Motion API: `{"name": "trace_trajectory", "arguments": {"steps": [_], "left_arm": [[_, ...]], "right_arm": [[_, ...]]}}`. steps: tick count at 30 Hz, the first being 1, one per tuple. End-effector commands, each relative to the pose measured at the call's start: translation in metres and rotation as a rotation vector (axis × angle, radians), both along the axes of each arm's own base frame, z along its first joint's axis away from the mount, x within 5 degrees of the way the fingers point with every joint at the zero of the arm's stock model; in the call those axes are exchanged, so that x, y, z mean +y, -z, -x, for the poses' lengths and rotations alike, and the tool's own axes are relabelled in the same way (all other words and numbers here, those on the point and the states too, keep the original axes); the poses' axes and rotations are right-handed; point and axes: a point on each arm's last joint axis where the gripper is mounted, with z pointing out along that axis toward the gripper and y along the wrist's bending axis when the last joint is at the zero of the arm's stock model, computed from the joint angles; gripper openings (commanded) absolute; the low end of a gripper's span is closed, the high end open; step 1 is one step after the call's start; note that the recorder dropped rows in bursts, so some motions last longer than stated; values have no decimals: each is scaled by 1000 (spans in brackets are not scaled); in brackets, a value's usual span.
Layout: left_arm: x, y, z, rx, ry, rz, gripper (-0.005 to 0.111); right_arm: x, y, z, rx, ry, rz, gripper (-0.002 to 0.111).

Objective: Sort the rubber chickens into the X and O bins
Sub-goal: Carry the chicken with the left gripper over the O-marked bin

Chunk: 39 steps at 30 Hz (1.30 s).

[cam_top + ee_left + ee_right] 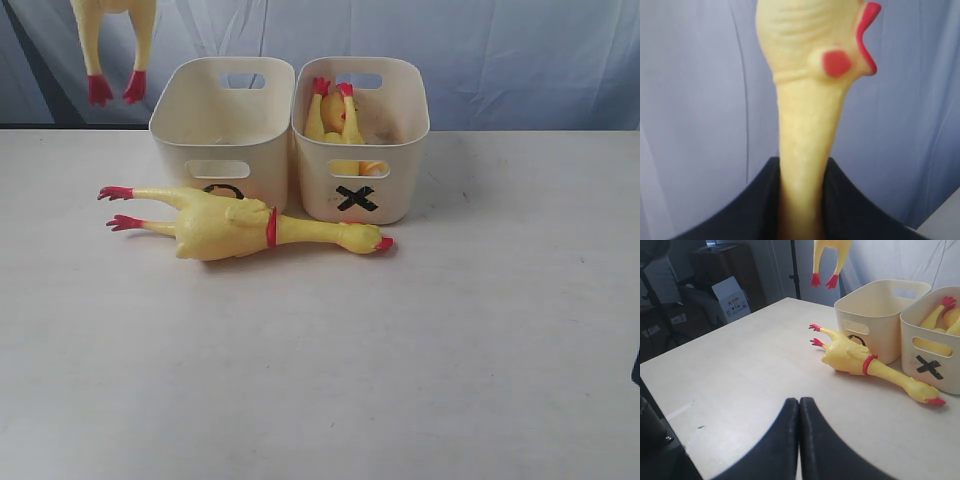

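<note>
My left gripper is shut on the neck of a large rubber chicken, held high in the air. Its red feet dangle at the top left of the exterior view, left of and above the bins. A second large rubber chicken lies on its side on the table in front of the O bin, hiding part of the O. Its head reaches the X bin, where a smaller chicken stands feet up. My right gripper is shut and empty over bare table, short of the lying chicken.
The two bins stand side by side at the back of the cream table. A white cloth hangs behind them. In the right wrist view, a cardboard box and dark furniture stand beyond the table edge.
</note>
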Motion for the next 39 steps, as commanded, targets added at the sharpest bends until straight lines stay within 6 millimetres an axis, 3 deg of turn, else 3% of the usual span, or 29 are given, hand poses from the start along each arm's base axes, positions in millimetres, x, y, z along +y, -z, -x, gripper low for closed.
{"name": "trace_trajectory", "arguments": {"steps": [1,28,39], "left_arm": [[-13,1,-5,14,31,47,0],[-7,25,-28,101,-38,112,0],[-3,19,-41,98,-72,173,0]], "right_arm": [[0,0,-1,-6,12,-7,-1],[-1,0,-1,-12,19,-12,-1],[-1,-1,-2,-14,22,-14,-1]]}}
